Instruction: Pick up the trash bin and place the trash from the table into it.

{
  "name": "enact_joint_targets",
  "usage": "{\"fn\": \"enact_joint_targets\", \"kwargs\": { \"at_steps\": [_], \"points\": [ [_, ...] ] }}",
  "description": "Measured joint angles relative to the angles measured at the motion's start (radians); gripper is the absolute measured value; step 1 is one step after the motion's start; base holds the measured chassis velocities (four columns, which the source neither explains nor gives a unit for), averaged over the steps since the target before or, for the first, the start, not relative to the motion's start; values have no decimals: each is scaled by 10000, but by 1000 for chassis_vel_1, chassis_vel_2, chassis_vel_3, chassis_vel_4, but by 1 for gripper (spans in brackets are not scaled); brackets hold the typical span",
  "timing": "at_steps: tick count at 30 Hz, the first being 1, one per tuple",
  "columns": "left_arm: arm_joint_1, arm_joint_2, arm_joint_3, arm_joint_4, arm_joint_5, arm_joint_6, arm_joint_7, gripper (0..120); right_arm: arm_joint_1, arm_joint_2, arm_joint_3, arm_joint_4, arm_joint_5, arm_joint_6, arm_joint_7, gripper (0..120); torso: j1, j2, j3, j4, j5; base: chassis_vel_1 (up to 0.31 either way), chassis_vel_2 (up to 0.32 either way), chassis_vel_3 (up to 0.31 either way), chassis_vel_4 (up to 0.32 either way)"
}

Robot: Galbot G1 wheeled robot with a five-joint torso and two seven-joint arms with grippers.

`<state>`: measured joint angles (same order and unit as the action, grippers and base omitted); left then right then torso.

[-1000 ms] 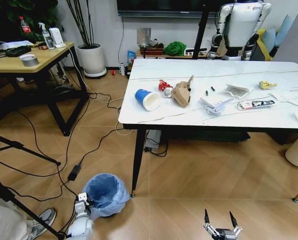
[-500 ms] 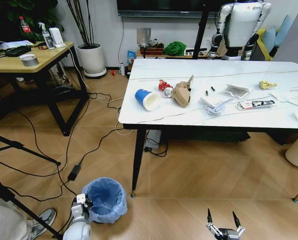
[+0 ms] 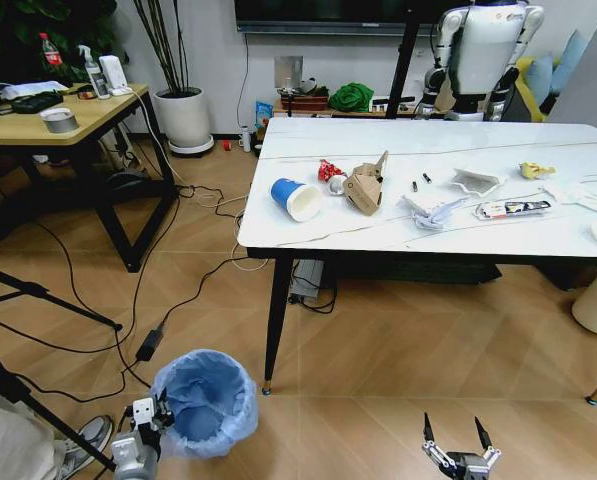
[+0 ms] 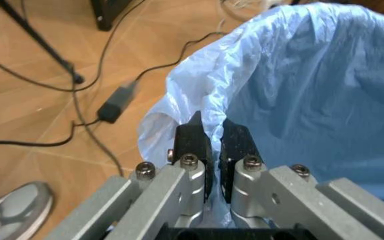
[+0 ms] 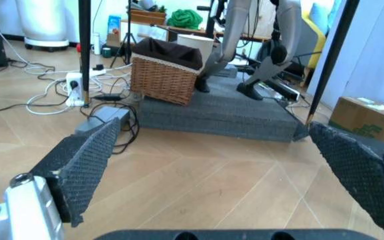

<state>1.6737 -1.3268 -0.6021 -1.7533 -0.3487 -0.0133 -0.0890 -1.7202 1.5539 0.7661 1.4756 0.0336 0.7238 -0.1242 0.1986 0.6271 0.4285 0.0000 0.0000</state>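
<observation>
**Gripping the bin by its lined rim**

Left gripper (image 4: 211, 150) is at the near edge of the trash bin (image 3: 206, 400), which is lifted off the wood floor just beside the front-left leg of the table (image 3: 498, 140). In the left wrist view the two black pads are clenched close together on the rim, with a fold of the light-blue bag (image 4: 312, 90) pinched between them.

Handling judgement:
- Bin looks small and, as far as visible, holds nothing but the liner; probably light.
- Bag film is thin, crinkled, likely slippery. If only film is caught, it could slide or pull off the rim. Whether the hard rim is inside the pinch cannot be told.
- A one-sided rim hold will likely let the bin hang tilted, so lift slowly.

Right gripper (image 3: 462, 438) hangs low over the floor in front of the table, fingers spread wide, holding nothing.

Trash lies on the tabletop: paper cup (image 3: 295, 197) on its side near the front-left corner, torn carton (image 3: 363, 187) and red wrapper (image 3: 328, 170) just beyond it, white papers (image 3: 433, 210) further along.
</observation>
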Motion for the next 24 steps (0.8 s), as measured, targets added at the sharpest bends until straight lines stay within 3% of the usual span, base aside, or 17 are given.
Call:
{"fn": "enact_joint_targets", "kwargs": {
  "at_steps": [5, 10, 14, 19, 24],
  "points": [
    [918, 103, 220, -1231, -161, 13, 34, 0, -8, -49, 41, 28, -6, -20, 4, 100, 0, 0, 0, 0, 1, 0, 0, 0, 0],
    [1455, 191, 392, -1841, 151, -77, 37, 0, -24, -132, 80, 28, -4, -36, 5, 100, 0, 0, 0, 0, 0, 0, 0, 0, 0],
    [1688, 199, 489, -2155, 473, -387, -102, 0, -22, -173, 93, 26, 0, -55, 11, 100, 0, 0, 0, 0, 1, 0, 0, 0, 0],
    [1992, 211, 875, -2605, 94, -66, -234, 0, -20, -176, 84, 12, -3, -69, 13, 100, 0, 0, 1, 0, 1, 0, 0, 0, 0],
    [1941, 170, 1075, -2647, 485, -159, -503, 0, 56, -169, 85, 14, 22, -76, 18, 100, 0, 0, 1, -1, 1, 0, 0, 0, 0]
  ]
}}
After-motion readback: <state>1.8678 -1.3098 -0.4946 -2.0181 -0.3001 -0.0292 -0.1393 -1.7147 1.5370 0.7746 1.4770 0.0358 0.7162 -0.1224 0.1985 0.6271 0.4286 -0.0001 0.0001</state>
